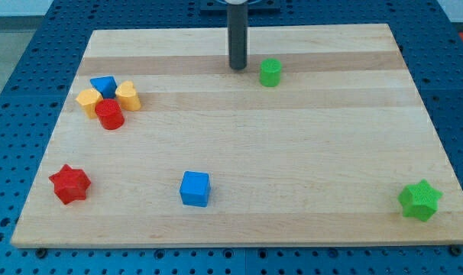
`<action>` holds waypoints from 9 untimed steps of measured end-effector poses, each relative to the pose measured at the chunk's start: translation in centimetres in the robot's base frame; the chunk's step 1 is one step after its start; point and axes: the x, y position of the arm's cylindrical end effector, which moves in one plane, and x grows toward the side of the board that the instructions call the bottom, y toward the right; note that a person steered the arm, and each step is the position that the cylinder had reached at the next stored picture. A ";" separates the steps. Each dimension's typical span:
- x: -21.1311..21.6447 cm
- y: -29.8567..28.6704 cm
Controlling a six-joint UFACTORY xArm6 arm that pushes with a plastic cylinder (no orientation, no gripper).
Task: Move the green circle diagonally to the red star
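Observation:
The green circle (pixel 270 72) stands near the board's top, right of centre. My tip (pixel 237 68) rests on the board just to its left, a small gap apart. The red star (pixel 69 184) lies at the view's bottom left, far from both.
A cluster sits at the upper left: a blue block (pixel 103 85), a yellow block (pixel 89 101), a yellow heart (pixel 128 95) and a red cylinder (pixel 109 114). A blue cube (pixel 195 189) lies at the bottom centre. A green star (pixel 420 200) lies at the bottom right.

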 end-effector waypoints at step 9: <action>0.6 1.6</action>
